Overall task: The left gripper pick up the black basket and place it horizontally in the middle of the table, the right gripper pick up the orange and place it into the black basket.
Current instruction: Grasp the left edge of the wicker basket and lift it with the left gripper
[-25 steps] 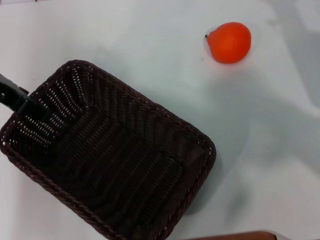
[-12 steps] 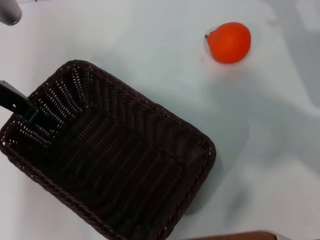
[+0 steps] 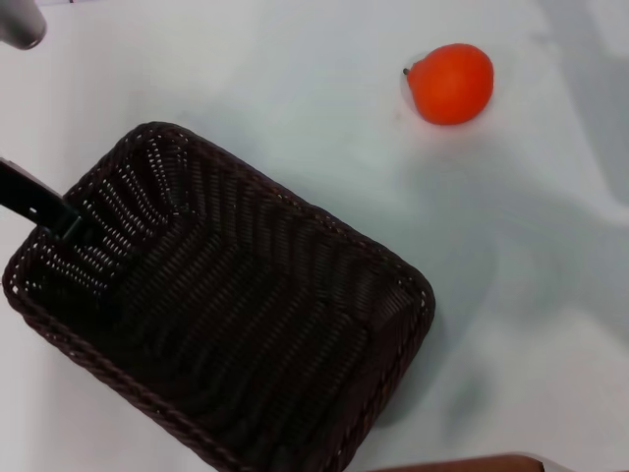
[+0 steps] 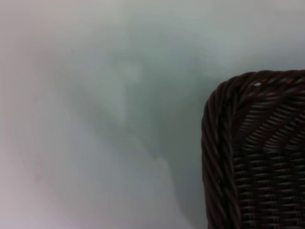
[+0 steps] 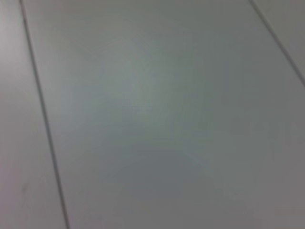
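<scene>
The black basket point(image 3: 246, 324) lies slanted on the table point(image 3: 295, 88), filling the lower left of the head view, and holds nothing. My left gripper point(image 3: 61, 221) shows only as a dark bar coming in from the left edge, with one finger inside the basket's left short wall, gripping that rim. A corner of the basket point(image 4: 257, 152) shows in the left wrist view. The orange point(image 3: 452, 84) rests on the table at the far right, well apart from the basket. My right gripper is out of view; the right wrist view shows only bare surface.
A grey rounded part point(image 3: 20, 25) shows at the top left corner of the head view. A brown edge point(image 3: 462, 464) runs along the bottom. Bare table lies between the basket and the orange.
The basket has shifted slightly to the right and toward me with the left gripper at its rim. The orange has not moved.
</scene>
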Robot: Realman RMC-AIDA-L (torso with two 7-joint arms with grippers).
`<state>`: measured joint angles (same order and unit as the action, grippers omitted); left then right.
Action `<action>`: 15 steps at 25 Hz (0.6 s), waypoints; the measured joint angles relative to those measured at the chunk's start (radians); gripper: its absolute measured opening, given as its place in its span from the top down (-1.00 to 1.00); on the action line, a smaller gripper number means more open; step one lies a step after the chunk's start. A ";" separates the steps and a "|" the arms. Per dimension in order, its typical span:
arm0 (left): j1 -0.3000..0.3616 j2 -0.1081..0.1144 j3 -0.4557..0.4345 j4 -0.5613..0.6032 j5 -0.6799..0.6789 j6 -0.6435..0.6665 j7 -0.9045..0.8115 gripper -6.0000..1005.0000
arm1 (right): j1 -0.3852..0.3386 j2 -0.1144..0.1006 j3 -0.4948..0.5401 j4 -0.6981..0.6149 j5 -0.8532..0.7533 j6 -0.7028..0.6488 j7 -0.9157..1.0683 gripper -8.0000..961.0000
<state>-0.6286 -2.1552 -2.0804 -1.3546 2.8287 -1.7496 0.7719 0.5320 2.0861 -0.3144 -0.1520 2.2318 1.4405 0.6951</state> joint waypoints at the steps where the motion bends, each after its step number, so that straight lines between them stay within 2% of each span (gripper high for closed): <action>1: 0.000 -0.002 0.001 0.001 0.000 -0.001 -0.003 0.37 | 0.001 0.000 0.019 0.000 0.001 -0.003 -0.001 -0.89; 6: -0.033 0.003 -0.026 0.030 -0.006 -0.015 -0.121 0.66 | 0.004 0.001 0.053 -0.037 0.002 -0.004 -0.001 -0.89; 12: -0.073 0.002 -0.162 0.006 -0.029 -0.036 -0.283 0.66 | 0.041 -0.002 0.080 -0.099 0.002 -0.057 -0.002 -0.89; 15: -0.076 0.013 -0.208 0.000 -0.051 -0.024 -0.392 0.67 | 0.074 -0.002 0.076 -0.139 0.002 -0.121 -0.008 -0.89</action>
<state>-0.7050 -2.1421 -2.2880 -1.3543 2.7777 -1.7735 0.3802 0.6055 2.0840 -0.2381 -0.2909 2.2335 1.3192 0.6872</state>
